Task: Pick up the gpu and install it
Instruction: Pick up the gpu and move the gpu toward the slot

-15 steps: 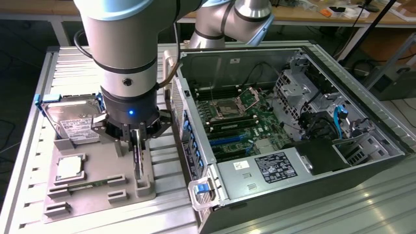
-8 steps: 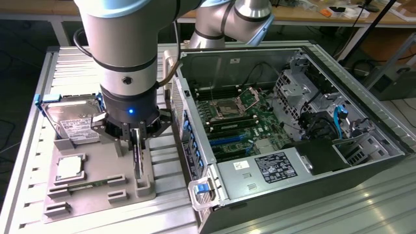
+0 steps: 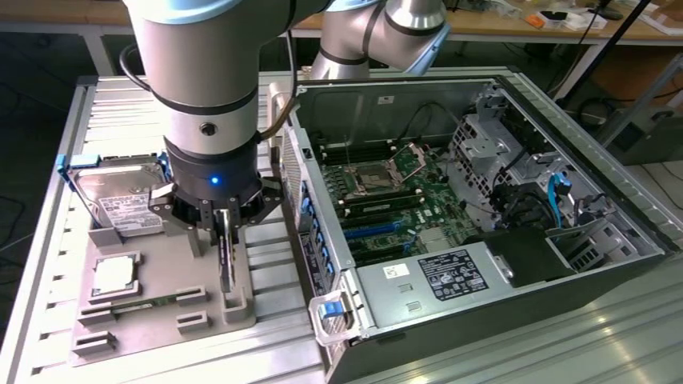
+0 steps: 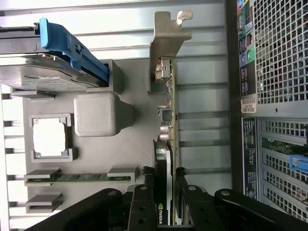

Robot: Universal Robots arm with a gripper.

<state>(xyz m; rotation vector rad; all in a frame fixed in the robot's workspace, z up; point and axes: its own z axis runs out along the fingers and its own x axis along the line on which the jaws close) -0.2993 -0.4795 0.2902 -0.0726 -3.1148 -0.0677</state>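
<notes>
Grip the gpu (image 3: 226, 272) squarely: on edge in the grey tray (image 3: 165, 272), at the exterior view's left of the open computer case (image 3: 373, 104), pinched by the gripper (image 3: 224, 240). Draw straight upward without tilt, probably the safest way to bring the metal bracket (image 4: 166, 48) clear.

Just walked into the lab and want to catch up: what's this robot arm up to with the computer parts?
The robot arm has its pincer closed on the gpu, gripping the thin card by its two faces. The card stands on edge over the gray parts tray, near a hard drive and a processor chip. The open computer case sits at the exterior view's right, and the card is not in it yet.
</notes>
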